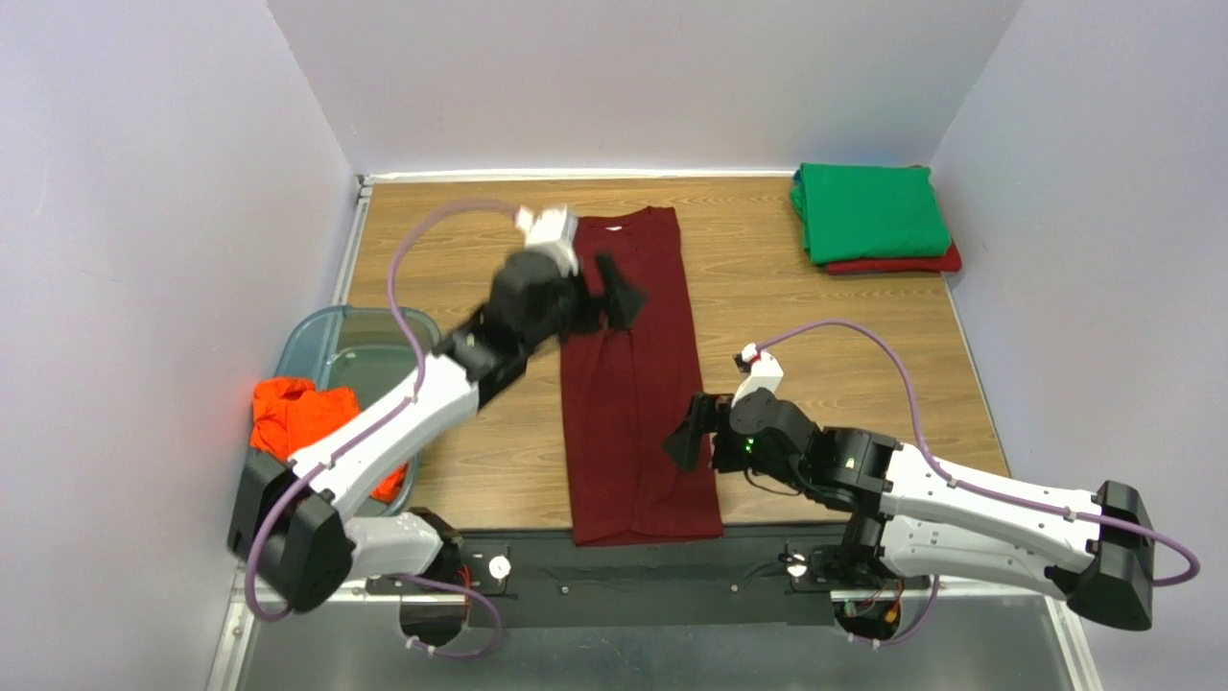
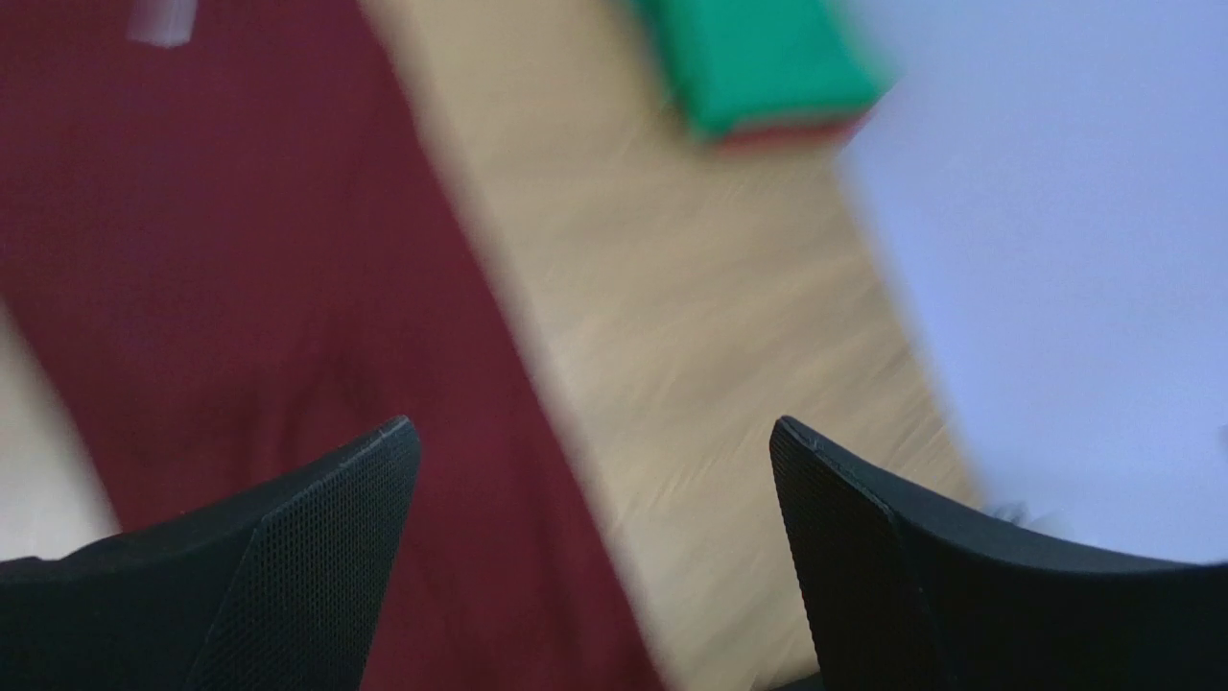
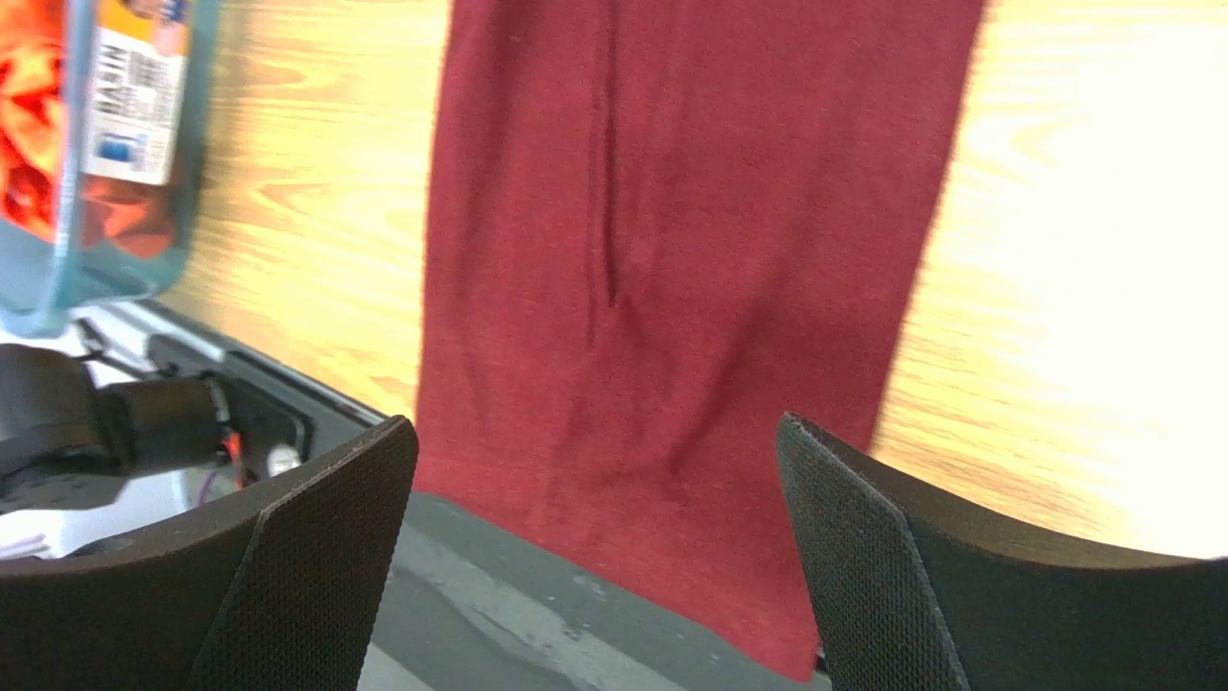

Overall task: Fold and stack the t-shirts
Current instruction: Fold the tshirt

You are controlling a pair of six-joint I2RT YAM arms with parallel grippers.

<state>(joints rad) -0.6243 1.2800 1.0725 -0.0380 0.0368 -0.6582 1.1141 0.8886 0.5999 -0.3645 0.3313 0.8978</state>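
So the maroon t-shirt (image 1: 634,389) is lying down the middle of the table (image 1: 851,360), narrowed into a long strip. Its collar is at the far end and its hem is right at the near edge, lapping onto the black rail (image 1: 649,576). Both grippers are spread wide with nothing in them: the left gripper (image 1: 617,295) hangs over the upper part of the strip, and the right gripper (image 1: 689,432) sits just beside its lower right edge. My take is that this is thin, floppy cloth that weighs next to nothing and won't break. It droops and slides on itself though, so a pinch mid-strip would probably just bunch it. I'd grab the two corners of one short end, through all the layers, and carry that end over. Room-wise there's decent bare wood either side of the strip. The green t-shirt (image 1: 869,212), folded on top of the red t-shirt (image 1: 901,265), is well apart in the far right corner. The bin (image 1: 353,334) with the orange t-shirt (image 1: 296,418) sits by the left wall. Walls close in on three sides, so wide swings look risky.
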